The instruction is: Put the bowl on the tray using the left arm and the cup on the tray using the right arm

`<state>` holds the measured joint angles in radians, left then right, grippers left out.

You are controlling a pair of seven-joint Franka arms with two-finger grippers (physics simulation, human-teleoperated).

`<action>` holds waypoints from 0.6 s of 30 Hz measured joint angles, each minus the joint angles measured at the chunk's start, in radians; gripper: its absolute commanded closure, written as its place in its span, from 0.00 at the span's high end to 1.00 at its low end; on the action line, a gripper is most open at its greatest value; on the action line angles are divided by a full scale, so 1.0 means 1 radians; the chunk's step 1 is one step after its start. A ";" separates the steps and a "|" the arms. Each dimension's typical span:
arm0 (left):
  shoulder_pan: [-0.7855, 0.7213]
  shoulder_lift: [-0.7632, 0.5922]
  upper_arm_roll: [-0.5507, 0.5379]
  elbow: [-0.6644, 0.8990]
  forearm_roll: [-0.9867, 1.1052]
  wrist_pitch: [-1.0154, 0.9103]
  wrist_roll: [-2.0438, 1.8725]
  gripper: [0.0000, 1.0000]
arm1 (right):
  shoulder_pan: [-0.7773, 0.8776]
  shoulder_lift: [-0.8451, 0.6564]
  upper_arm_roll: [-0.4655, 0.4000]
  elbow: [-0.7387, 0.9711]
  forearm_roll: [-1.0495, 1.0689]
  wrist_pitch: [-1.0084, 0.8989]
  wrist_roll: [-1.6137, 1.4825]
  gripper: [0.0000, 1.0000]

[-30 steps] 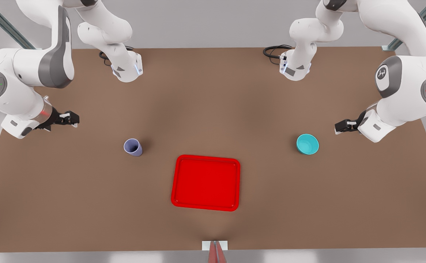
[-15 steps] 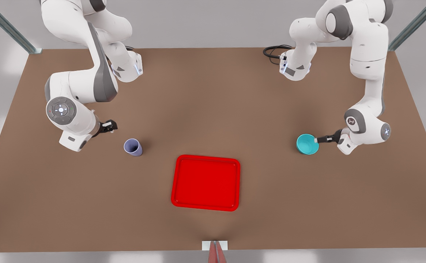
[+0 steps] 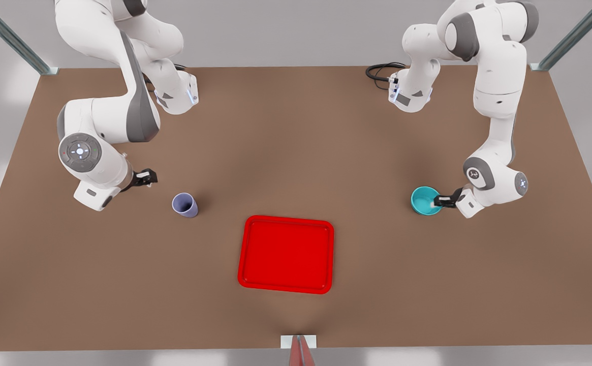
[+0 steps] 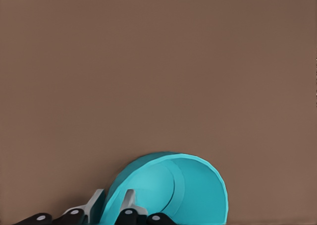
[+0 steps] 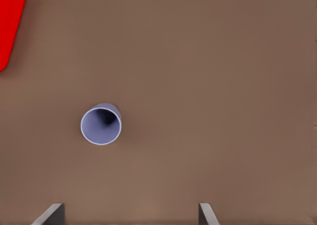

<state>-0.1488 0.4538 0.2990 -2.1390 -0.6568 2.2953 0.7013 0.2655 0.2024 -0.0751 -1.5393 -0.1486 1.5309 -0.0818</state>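
The turquoise bowl (image 3: 422, 199) sits on the brown table at the front view's right. My left gripper (image 3: 437, 202) is at its rim, shut on the bowl's wall. In the left wrist view the bowl (image 4: 183, 195) looks tilted, with one finger (image 4: 96, 202) of the left gripper (image 4: 113, 205) outside and the other inside. The lavender cup (image 3: 185, 205) stands upright at the front view's left. My right gripper (image 3: 148, 178) hovers short of it, open; the right wrist view shows the cup (image 5: 101, 124) beyond the spread fingers (image 5: 52, 212). The red tray (image 3: 285, 254) lies between them, nearer the front edge, its corner (image 5: 7, 22) visible.
Both arm bases (image 3: 174, 94) (image 3: 410, 94) stand at the table's far side, with a black cable (image 3: 379, 71) by the one on the front view's right. A small white-and-red marker (image 3: 298, 343) sits at the table's front edge.
Both arms came down and in toward the table. The left gripper reached the bowl and closed on its rim, nudging it slightly. The right gripper stopped near the cup.
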 measured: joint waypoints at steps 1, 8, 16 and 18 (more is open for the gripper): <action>0.000 -0.001 0.000 0.011 0.002 0.002 0.008 0.21 | 0.000 0.001 -0.001 0.000 -0.001 0.000 0.001 1.00; -0.188 -0.042 -0.021 0.321 0.141 -0.086 -0.100 0.21 | -0.003 0.003 -0.007 0.013 -0.004 0.000 0.006 1.00; -0.515 0.413 -0.067 1.015 0.285 -0.172 -0.575 0.21 | -0.001 0.003 -0.015 0.014 -0.005 0.000 0.009 1.00; -0.513 0.440 -0.077 1.019 0.294 -0.127 -0.676 0.21 | 0.000 0.002 -0.015 0.014 -0.005 -0.001 0.010 1.00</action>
<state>-0.6623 0.8937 0.2215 -1.1201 -0.3629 2.1682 0.0257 0.2656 0.2044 -0.0901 -1.5252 -0.1532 1.5301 -0.0721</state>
